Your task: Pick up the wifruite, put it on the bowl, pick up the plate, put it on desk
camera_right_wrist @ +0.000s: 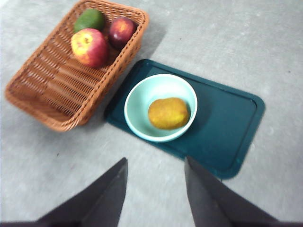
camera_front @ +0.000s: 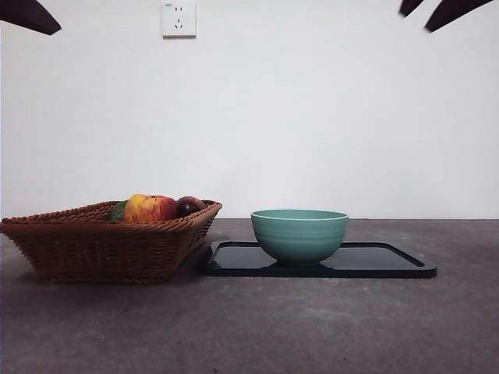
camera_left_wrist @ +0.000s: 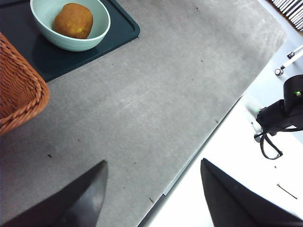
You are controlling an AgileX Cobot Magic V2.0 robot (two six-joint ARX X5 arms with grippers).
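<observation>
1 desk (camera_front: pixel 257 327). 1 wicker basket (camera_right_wrist: pixel 57 90) with 3 fruits in its far end: 1 apple (camera_right_wrist: pixel 88 46), 1 plum (camera_right_wrist: pixel 121 29), 1 green fruit (camera_right_wrist: pixel 89 19). 1 black tray (camera_right_wrist: pixel 227 127) just beside the basket; 1 bowl (camera_right_wrist: pixel 137 101) at the tray's basket-side end, holding 1 wifruite (camera_right_wrist: pixel 168 113). Left gripper (camera_left_wrist: pixel 154 189) and right gripper (camera_right_wrist: pixel 155 182): jaws apart, empty, above the desk.

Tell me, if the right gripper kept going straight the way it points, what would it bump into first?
Probably the bowl holding the wifruite, which lies straight ahead between the right gripper's open fingers; depth is unclear, so bare desk might come first.
</observation>
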